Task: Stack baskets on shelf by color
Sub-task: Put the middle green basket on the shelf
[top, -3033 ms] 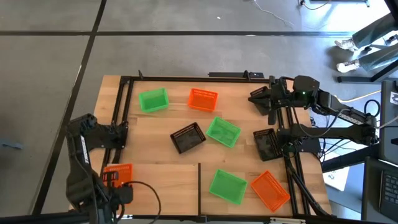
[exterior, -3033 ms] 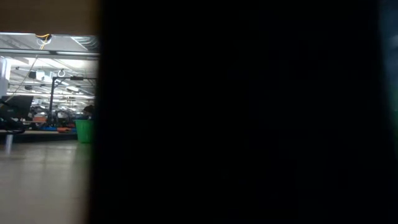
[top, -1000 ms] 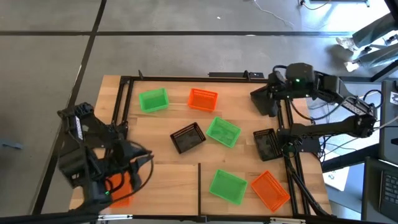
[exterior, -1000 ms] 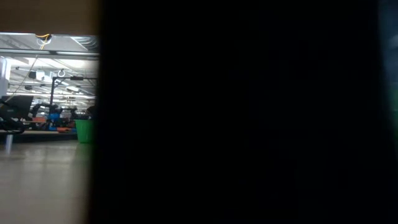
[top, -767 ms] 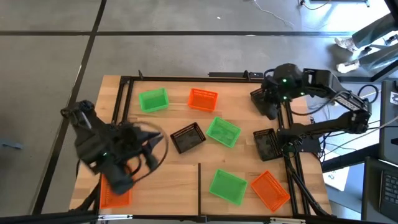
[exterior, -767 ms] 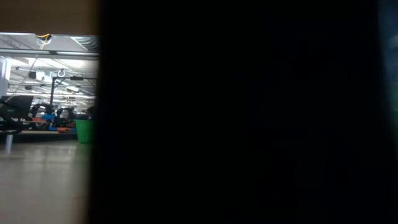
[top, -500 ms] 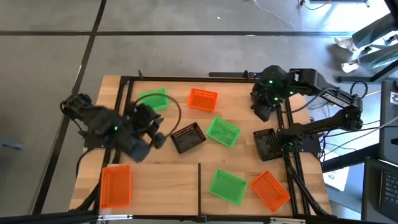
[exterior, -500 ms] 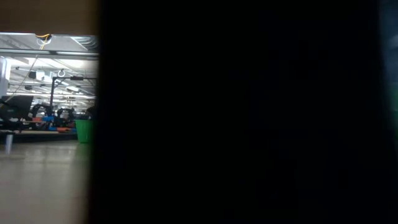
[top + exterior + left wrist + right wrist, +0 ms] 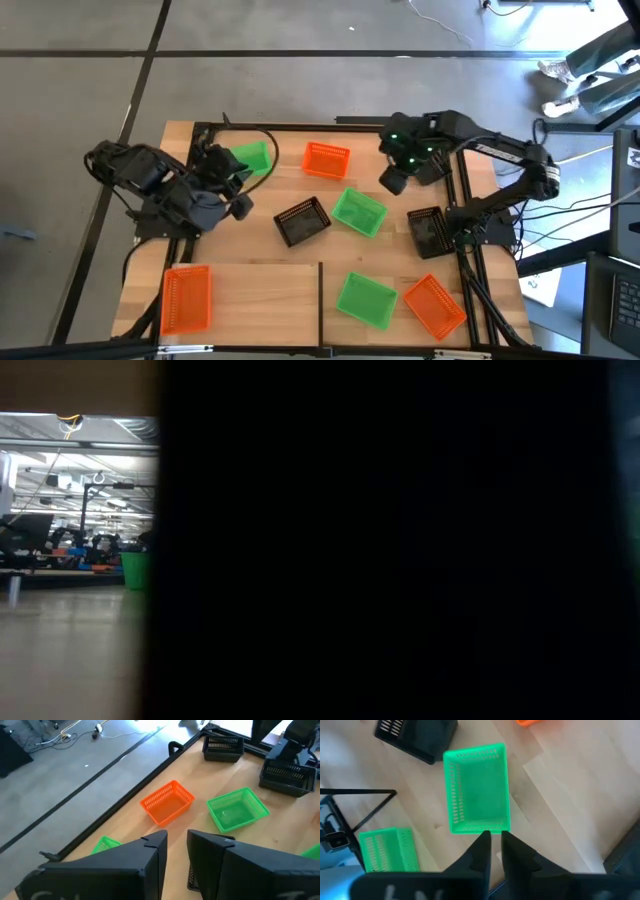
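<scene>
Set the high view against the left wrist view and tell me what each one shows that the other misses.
Only the high view: the lone orange basket lying on the shelf, plus the front orange basket. Only the left wrist view: the gap between the fingers of the left gripper, seen close up. Both: the far orange basket and the middle green basket.

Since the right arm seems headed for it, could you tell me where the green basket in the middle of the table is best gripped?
I would pinch one rim wall of the green basket, coming straight down from above. It sits upright with its mouth open, so the thin lattice walls are the only narrow edges. The short wall nearest the right gripper lies just ahead of its fingers. The black basket beside it leaves that wall free.
</scene>
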You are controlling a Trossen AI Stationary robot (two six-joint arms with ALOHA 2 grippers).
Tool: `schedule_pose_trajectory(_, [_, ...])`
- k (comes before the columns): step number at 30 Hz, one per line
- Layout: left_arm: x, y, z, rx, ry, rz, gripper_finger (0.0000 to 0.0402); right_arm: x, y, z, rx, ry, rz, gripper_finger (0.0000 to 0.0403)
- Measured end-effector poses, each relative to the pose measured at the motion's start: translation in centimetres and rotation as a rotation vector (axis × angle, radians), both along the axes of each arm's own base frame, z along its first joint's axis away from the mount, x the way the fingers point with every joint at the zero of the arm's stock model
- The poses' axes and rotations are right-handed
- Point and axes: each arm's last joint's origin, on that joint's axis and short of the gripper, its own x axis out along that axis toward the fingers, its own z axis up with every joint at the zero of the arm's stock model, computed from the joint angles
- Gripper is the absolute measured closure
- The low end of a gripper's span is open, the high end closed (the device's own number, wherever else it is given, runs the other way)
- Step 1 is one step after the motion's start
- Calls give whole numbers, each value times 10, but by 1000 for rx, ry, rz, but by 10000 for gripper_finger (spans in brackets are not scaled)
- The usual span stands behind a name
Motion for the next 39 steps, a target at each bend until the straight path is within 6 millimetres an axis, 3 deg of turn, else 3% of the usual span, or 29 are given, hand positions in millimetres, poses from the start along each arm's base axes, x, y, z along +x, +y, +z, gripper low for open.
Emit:
schedule_pose_trajectory(6, [-5, 2, 3, 2, -5, -8, 335, 24, -8, -26, 31, 98, -13, 319])
schedule_pose_trajectory(22, [-5, 2, 2, 16, 9, -21, 335, 87, -28, -123, 110, 309, 55, 322])
schedule_pose_trajectory(31, [-5, 2, 2, 16, 9, -21, 335, 98, -33, -148, 76, 364, 51, 322])
schedule_pose_trajectory(39, [-4, 2, 2, 16, 9, -21, 335, 100, -34, -150, 71, 352, 51, 322])
